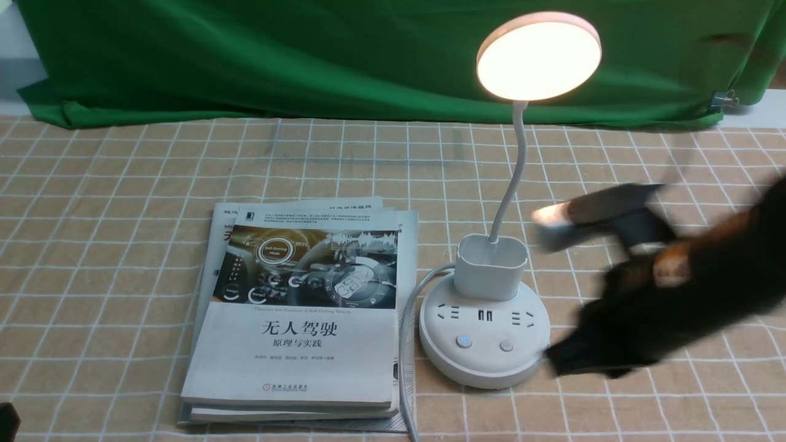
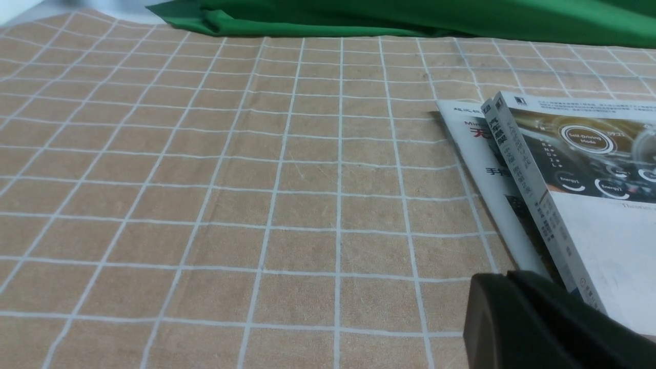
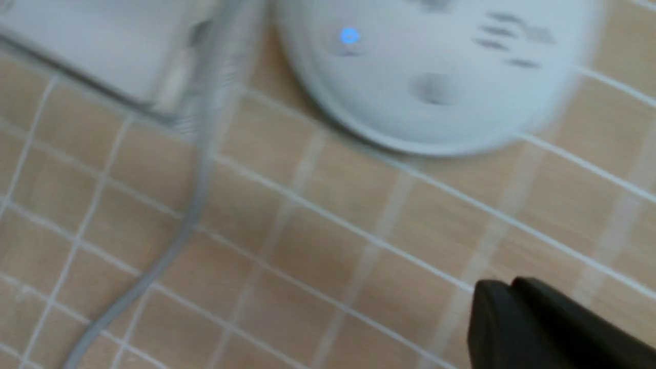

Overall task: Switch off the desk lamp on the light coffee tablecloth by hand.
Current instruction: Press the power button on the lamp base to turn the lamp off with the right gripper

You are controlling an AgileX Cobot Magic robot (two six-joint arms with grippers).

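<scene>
The right gripper is seen in the front view as a motion-blurred black shape, low over the cloth, with its tip just beside the right edge of the lamp's base. Whether its jaws stand wide or narrow cannot be told from the blur. In the right wrist view only a dark corner of the right gripper is shown, apart from the base. A blurred grey bar is carried above it on the arm.

The desk lamp is set upright on the light coffee tablecloth, right of centre. Its round base bears sockets and two buttons: the left button is lit blue and the right button is dark. A small cup holder is mounted at the back of the base, and from it a thin neck is curved up to the disc head, which is glowing warm white. A grey cord is led from the base toward the near edge.

A stack of books is laid just left of the base, touching the cord. A green backdrop is draped behind.

The left gripper is held low near the books' left corner; its opening cannot be told.
</scene>
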